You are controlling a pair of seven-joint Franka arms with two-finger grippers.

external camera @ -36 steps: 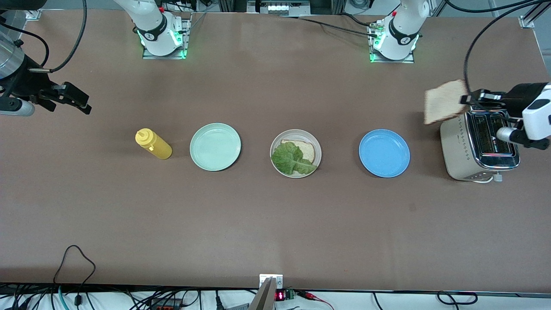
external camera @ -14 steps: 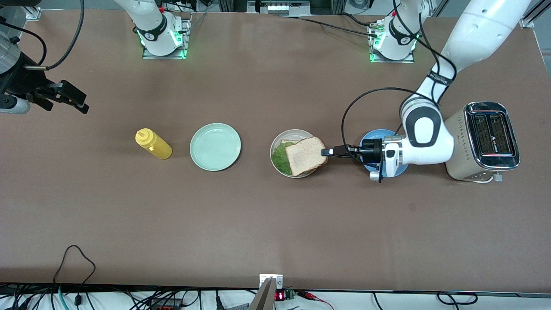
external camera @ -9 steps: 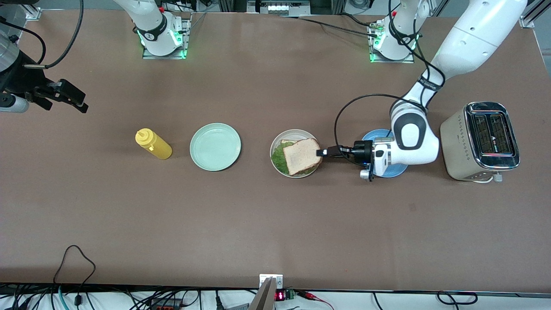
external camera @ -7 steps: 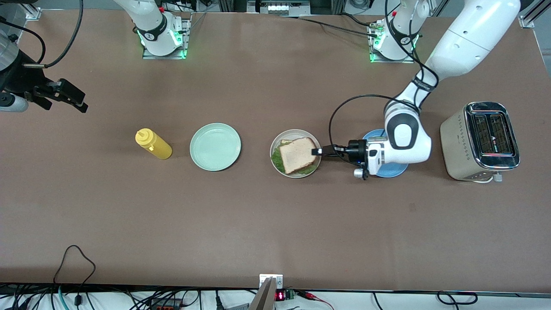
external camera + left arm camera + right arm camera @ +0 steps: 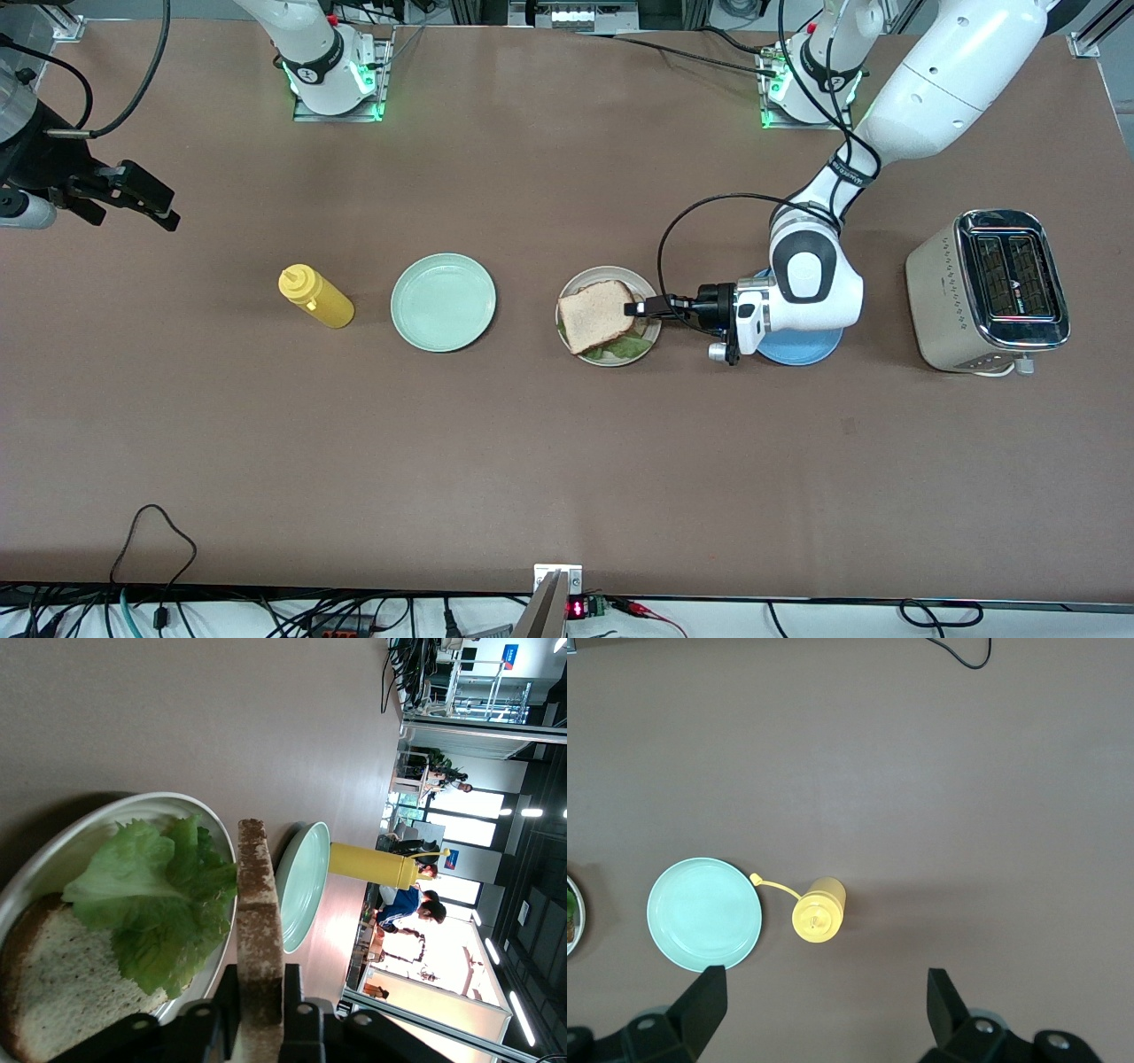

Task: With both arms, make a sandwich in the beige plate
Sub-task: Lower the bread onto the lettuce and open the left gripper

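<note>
Brown tabletop holds a row of plates, and on the middle one, the beige plate (image 5: 649,291), a top bread slice (image 5: 595,315) with a brown crust hovers over ruffled green lettuce (image 5: 151,899) and a bottom slice (image 5: 62,992), its edge between the fingers of the left gripper (image 5: 631,309), which are opening to release it. Beside it sit a mint-green plate (image 5: 443,302) and yellow squeeze bottle (image 5: 315,297) toward the right arm's end, and a blue plate (image 5: 802,348) under the left arm and a toaster (image 5: 988,290) toward the other. Waiting over that end's table edge, the right gripper (image 5: 146,197) has its fingers spread apart.
</note>
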